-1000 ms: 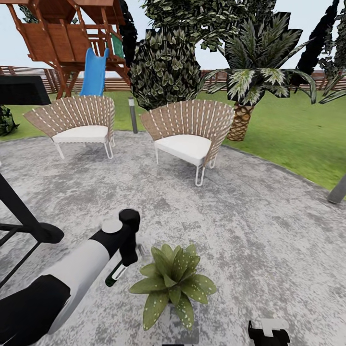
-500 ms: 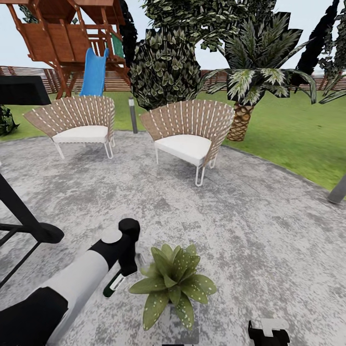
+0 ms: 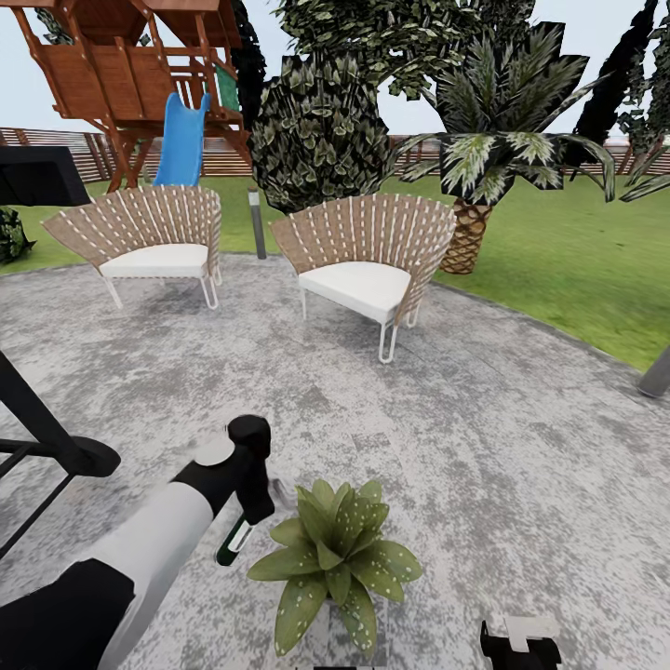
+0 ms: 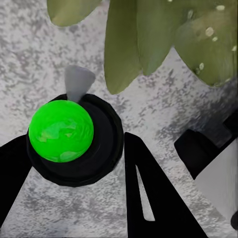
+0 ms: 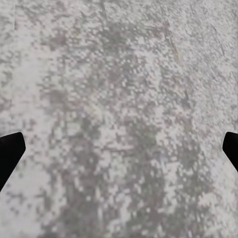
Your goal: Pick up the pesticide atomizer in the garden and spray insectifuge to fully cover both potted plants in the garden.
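Left gripper (image 3: 244, 521) lowered with pesticide atomizer (image 4: 74, 139), nozzle visible from wrist

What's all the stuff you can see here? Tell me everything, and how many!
Potted plant: one, green spotted leaves, on the grey paving close in front.
Pesticide atomizer: one, dark with a white band, held in the left gripper, beside the plant.
Chairs: two, woven brown with white cushions, on the paving.
Playhouse with slide: one, brown wood, blue slide, behind the chairs.
Palm: one, on the lawn.
Fence: brown slats, far back.
Left gripper: black, shut on the atomizer.
Right gripper: black fingertips wide apart above the paving.
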You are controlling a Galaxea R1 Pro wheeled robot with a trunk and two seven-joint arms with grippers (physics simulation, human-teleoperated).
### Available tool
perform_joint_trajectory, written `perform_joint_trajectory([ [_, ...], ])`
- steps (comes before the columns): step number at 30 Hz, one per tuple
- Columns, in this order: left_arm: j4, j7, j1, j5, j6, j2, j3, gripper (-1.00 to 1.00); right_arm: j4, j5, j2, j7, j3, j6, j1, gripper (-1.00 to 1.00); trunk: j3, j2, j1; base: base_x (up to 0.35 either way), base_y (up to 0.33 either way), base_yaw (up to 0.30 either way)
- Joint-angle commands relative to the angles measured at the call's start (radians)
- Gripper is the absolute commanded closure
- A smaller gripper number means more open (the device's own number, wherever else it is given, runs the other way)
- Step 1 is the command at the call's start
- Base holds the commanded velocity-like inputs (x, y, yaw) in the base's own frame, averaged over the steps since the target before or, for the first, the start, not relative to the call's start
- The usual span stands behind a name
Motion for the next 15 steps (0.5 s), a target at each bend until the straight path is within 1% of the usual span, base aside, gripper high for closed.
perform_joint_trajectory([
  [1, -0.001, -0.010, 0.000, -0.009, 0.011, -0.013, -0.002, 1.00, 0.001, 0.011, 0.000, -0.009, 0.001, 0.001, -0.001, -1.00, -0.001, 0.000, 0.000, 0.000, 0.000, 0.000],
  [2, -0.001, -0.008, -0.001, -0.010, 0.011, -0.024, -0.004, 1.00, 0.001, 0.011, 0.000, -0.009, 0.001, 0.001, -0.001, -1.00, -0.001, 0.000, 0.000, 0.000, 0.000, 0.000],
  [5, 0.000, -0.005, -0.002, -0.010, 0.011, -0.021, -0.002, 1.00, 0.001, 0.011, 0.000, -0.009, 0.001, 0.001, -0.001, -1.00, -0.001, 0.000, 0.000, 0.000, 0.000, 0.000],
  [6, 0.000, -0.004, -0.002, -0.011, 0.011, -0.017, -0.001, 1.00, 0.001, 0.011, 0.000, -0.009, 0.001, 0.001, -0.001, -1.00, -0.001, 0.000, 0.000, 0.000, 0.000, 0.000],
  [7, 0.001, -0.003, -0.002, -0.011, 0.011, -0.006, 0.000, 1.00, 0.001, 0.011, 0.000, -0.009, 0.001, 0.001, -0.001, -1.00, -0.001, 0.000, 0.000, 0.000, 0.000, 0.000],
  [8, 0.001, -0.003, -0.002, -0.011, 0.011, 0.012, 0.000, 1.00, 0.001, 0.011, 0.000, -0.009, 0.001, 0.001, -0.001, -1.00, -0.001, 0.000, 0.000, 0.000, 0.000, 0.000],
  [10, 0.001, -0.003, -0.001, -0.011, 0.011, 0.035, 0.001, 1.00, 0.000, 0.011, 0.000, -0.009, 0.001, 0.001, -0.001, -1.00, -0.001, 0.000, 0.000, 0.000, 0.000, 0.000],
  [12, 0.000, -0.002, -0.001, -0.012, 0.011, 0.045, 0.001, 1.00, 0.000, 0.011, 0.001, -0.009, 0.001, 0.001, -0.001, -1.00, -0.001, 0.000, 0.000, 0.000, 0.000, 0.000],
  [15, 0.000, 0.005, 0.001, -0.012, 0.011, 0.043, -0.006, 1.00, 0.000, 0.011, 0.001, -0.009, 0.001, 0.001, -0.001, -1.00, -0.001, 0.000, 0.000, 0.000, 0.000, 0.000],
])
